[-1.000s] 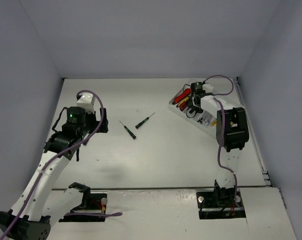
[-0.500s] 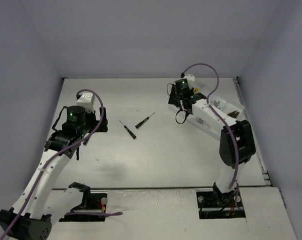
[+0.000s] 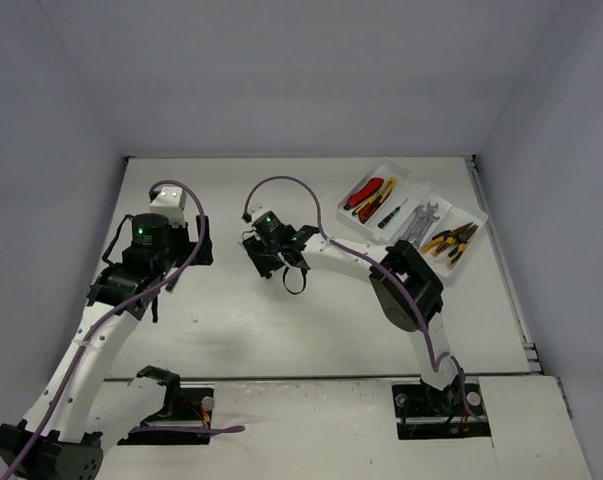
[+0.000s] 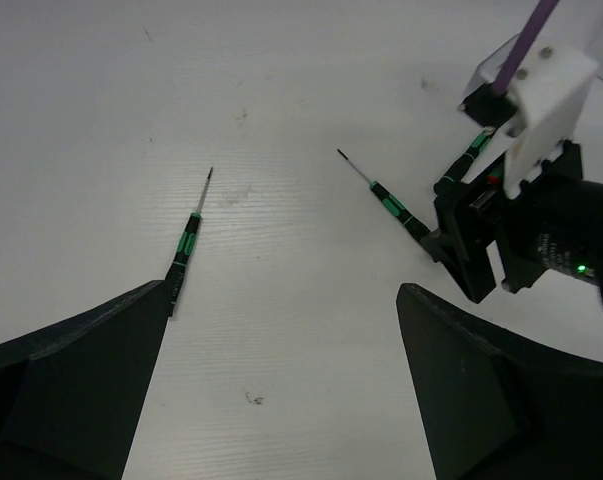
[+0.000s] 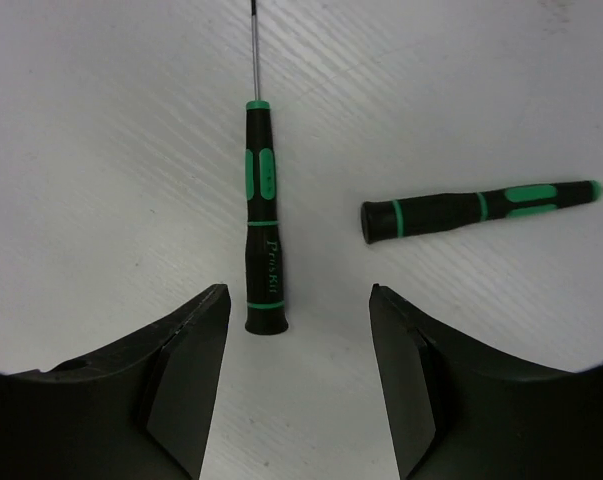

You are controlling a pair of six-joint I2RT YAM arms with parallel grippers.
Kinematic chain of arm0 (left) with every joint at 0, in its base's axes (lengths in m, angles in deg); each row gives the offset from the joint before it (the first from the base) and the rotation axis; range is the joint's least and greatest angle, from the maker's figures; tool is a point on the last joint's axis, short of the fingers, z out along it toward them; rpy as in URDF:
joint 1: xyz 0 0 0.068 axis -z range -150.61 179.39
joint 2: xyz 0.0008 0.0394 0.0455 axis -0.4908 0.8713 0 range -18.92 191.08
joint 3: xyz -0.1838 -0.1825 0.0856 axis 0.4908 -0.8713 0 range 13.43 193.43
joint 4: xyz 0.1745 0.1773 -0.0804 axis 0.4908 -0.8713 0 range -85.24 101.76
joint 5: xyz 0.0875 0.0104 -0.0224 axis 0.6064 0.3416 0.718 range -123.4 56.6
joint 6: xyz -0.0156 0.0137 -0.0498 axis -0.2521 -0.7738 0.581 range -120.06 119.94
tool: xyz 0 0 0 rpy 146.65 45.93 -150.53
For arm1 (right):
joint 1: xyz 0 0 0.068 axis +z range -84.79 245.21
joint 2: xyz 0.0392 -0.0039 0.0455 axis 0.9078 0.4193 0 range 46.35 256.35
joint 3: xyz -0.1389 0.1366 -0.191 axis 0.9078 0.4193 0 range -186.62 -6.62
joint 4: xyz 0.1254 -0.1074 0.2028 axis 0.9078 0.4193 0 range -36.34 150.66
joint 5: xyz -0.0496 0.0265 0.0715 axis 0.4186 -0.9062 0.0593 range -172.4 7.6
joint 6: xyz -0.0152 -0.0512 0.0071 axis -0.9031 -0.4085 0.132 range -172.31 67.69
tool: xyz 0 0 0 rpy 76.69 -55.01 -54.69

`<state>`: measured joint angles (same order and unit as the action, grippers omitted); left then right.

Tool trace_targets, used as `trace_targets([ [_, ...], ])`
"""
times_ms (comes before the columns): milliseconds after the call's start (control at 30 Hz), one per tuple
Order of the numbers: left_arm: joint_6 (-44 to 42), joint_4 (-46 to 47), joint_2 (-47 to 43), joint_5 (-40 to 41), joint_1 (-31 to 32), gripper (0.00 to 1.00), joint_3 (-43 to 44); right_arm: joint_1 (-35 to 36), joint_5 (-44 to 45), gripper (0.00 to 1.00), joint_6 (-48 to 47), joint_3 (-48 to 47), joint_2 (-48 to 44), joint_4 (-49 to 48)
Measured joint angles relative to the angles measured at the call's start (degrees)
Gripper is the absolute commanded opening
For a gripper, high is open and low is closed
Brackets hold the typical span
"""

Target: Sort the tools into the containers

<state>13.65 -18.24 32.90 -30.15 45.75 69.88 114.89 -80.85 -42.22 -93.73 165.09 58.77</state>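
Right gripper (image 5: pixel 298 290) jaws wide apart, gripping nothing, butt of one thin black-and-green screwdriver (image 5: pixel 261 220) lying between them on the white table (image 5: pixel 101 150); second matching screwdriver (image 5: pixel 481 208) just beside; left gripper (image 4: pixel 283 290) spread wide, empty; white translucent compartmented tray (image 3: pixel 441 190) well apart, far right.

Green "Pro'sKit" brand lettering on the black handle of one black-green screwdriver (image 5: pixel 258 170), right wrist view.
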Motion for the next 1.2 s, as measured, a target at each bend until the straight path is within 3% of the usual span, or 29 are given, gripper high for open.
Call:
trace_targets([
  [200,0.0,0.1,-2.3,1.7,0.0,0.94,0.0,1.6,-0.8,0.55,-2.0,-3.8,6.4,0.4],
  [333,0.0,0.2,-2.9,2.1,-0.3,0.94,0.0,2.2,-1.0,0.47,-2.9,-6.2,8.2,0.2],
  [400,0.0,0.2,-2.8,2.2,-0.4,0.94,-0.1,2.5,-1.0,0.38,-3.0,-6.8,8.6,0.2],
  [500,0.0,0.1,-2.8,2.2,-0.4,0.94,-0.1,2.9,-1.0,0.15,-3.2,-7.0,8.9,0.1],
  [600,0.0,0.1,-2.8,2.2,-0.4,0.94,-0.1,3.2,-1.0,0.01,-3.7,-7.1,8.9,0.1],
  [800,0.1,0.2,-2.7,2.2,-0.4,0.94,-0.1,3.3,0.2,0.00,-3.8,-8.6,8.9,0.4],
  [1000,0.0,0.2,-2.7,2.2,-0.6,0.94,-0.1,2.1,8.8,0.00,-0.9,-8.7,4.1,0.9],
  [1100,0.0,0.1,-2.7,2.2,-0.6,0.94,-0.1,-2.2,12.4,0.00,4.3,-7.0,-1.5,0.3],
  [1200,0.1,0.2,-2.7,2.2,-0.6,0.94,-0.1,-11.9,14.9,0.00,10.5,-2.2,-8.9,-0.6],
])
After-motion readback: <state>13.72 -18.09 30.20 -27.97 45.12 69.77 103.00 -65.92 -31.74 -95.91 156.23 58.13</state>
